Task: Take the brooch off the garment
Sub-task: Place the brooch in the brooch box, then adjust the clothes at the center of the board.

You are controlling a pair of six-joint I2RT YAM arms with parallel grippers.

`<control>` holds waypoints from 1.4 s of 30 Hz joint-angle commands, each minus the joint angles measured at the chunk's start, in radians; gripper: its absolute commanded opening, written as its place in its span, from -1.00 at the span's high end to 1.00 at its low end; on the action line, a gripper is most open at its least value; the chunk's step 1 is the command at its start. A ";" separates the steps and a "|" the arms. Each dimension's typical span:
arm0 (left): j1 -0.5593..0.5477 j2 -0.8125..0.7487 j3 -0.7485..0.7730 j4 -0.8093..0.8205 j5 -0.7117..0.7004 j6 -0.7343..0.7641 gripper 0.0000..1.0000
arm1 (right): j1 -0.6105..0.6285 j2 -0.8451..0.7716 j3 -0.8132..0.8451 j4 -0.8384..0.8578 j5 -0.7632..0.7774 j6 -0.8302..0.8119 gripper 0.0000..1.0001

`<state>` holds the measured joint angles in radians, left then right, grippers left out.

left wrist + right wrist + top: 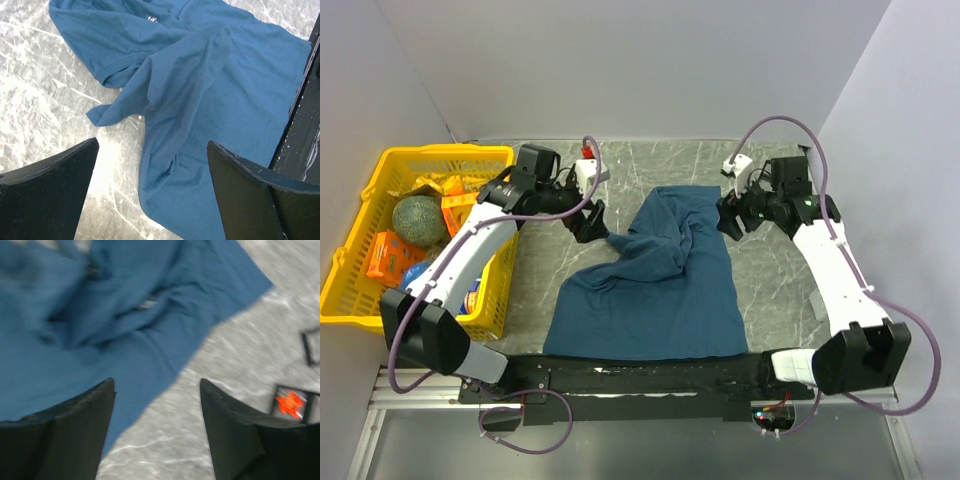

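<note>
The marbled grey tabletop (670,160) carries the teal T-shirt (660,300), rumpled between the arms. The left claw (152,144) gapes wide over its edge, empty. The right claw (156,382) stands parted, holding nothing. A small glint, likely the brooch (152,19), sits on the cloth, so removal is not yet done.

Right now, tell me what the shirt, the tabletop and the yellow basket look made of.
The garment: soft matte cloth, likely cotton; it folds and wrinkles. The tabletop: grey stone-patterned surface with white veins, slight sheen; real marble or laminate, cannot tell. The basket: yellow moulded plastic, open lattice walls.
</note>
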<state>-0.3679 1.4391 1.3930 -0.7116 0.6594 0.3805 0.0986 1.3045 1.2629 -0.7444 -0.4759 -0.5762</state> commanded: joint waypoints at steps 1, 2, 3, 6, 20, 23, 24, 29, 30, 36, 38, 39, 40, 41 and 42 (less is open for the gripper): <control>-0.019 0.020 0.001 0.047 0.037 0.026 -0.93 | -0.002 -0.080 0.003 -0.085 -0.220 -0.002 -0.55; -0.028 0.026 0.000 0.050 0.025 0.028 -0.92 | -0.002 -0.091 -0.013 -0.078 -0.255 -0.010 -0.58; -0.054 0.036 -0.003 0.057 0.013 0.029 -0.93 | -0.002 -0.106 -0.042 -0.076 -0.274 -0.016 -0.61; -0.127 0.063 -0.009 0.078 -0.042 0.031 -0.92 | 0.000 -0.131 -0.107 -0.056 -0.329 -0.043 -0.99; -0.307 0.449 0.299 0.130 -0.142 -0.071 -0.93 | -0.051 -0.065 -0.211 0.091 -0.268 0.006 -0.96; -0.318 0.498 0.330 0.135 -0.158 -0.092 -0.93 | -0.065 -0.088 -0.220 0.103 -0.277 0.012 -0.95; -0.318 0.504 0.328 0.144 -0.170 -0.098 -0.93 | -0.066 -0.096 -0.223 0.105 -0.280 0.013 -0.94; -0.299 0.500 0.293 0.212 -0.235 -0.091 -0.92 | -0.086 -0.099 -0.224 0.099 -0.308 0.010 -0.93; -0.284 0.506 0.291 0.207 -0.215 -0.089 -0.93 | -0.088 -0.097 -0.223 0.097 -0.309 0.010 -0.92; -0.194 0.494 0.238 0.285 -0.171 -0.147 -0.93 | -0.091 -0.097 -0.223 0.105 -0.310 0.021 -0.91; -0.172 0.497 0.229 0.311 -0.198 -0.169 -0.92 | -0.091 -0.096 -0.224 0.105 -0.310 0.022 -0.91; -0.155 0.507 0.231 0.305 -0.195 -0.164 -0.93 | -0.094 -0.093 -0.223 0.106 -0.303 0.024 -0.91; -0.152 0.517 0.236 0.295 -0.207 -0.155 -0.92 | -0.092 -0.093 -0.223 0.106 -0.302 0.024 -0.90; -0.149 0.523 0.239 0.287 -0.216 -0.154 -0.92 | -0.092 -0.090 -0.220 0.105 -0.302 0.024 -0.90; -0.140 0.524 0.233 0.296 -0.225 -0.157 -0.92 | -0.092 -0.088 -0.220 0.105 -0.299 0.024 -0.90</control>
<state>-0.5297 1.9575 1.6249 -0.4675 0.4644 0.2455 0.0139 1.2316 1.0393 -0.6724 -0.7612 -0.5644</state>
